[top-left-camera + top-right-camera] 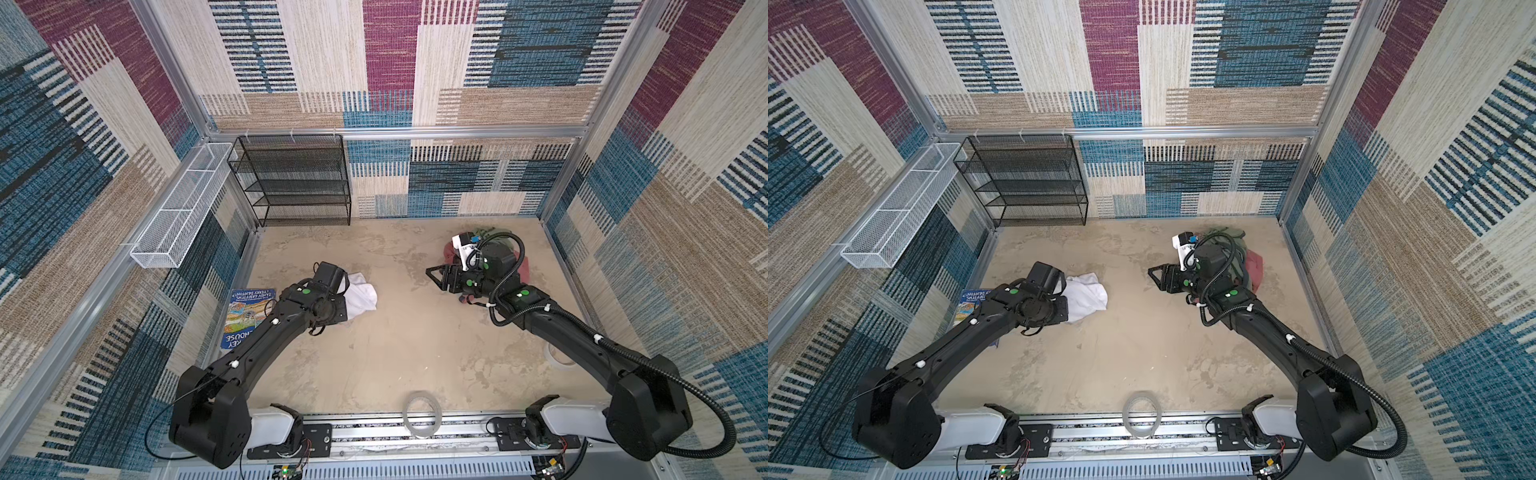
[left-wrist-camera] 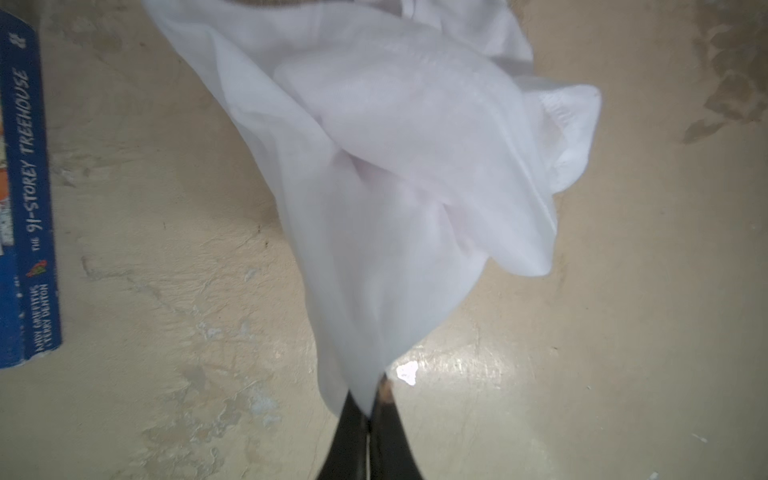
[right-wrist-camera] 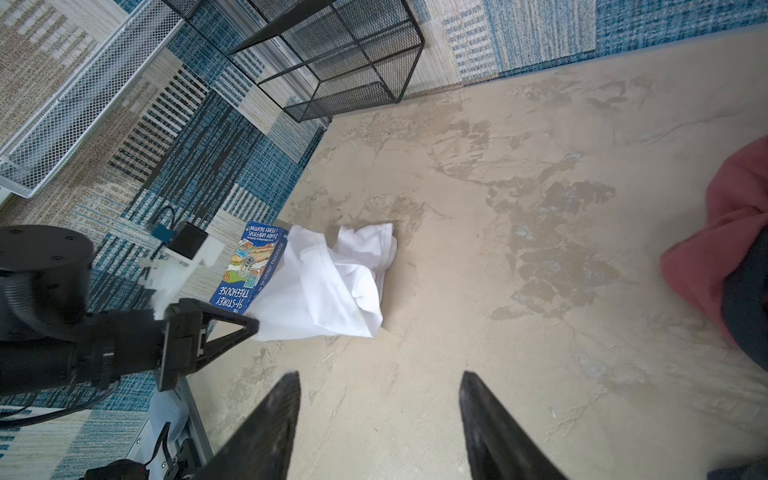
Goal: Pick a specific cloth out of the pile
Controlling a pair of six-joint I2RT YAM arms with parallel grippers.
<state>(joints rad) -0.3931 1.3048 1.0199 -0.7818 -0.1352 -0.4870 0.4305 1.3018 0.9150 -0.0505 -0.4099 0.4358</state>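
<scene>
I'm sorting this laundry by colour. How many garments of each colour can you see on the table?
white cloth: 1
olive-green garment: 1
red-pink garment: 1
dark navy garment: 1
Total: 4 in view. The right arm covers some of the fabric, so more may lie hidden.

One cloth, one pile, one book, two tape rolls — one black shelf, one white basket

We see a mottled beige table. On it rest a book at the left edge, the cloth beside it, the pile far right, a rack at the back and a tape ring in front.
</scene>
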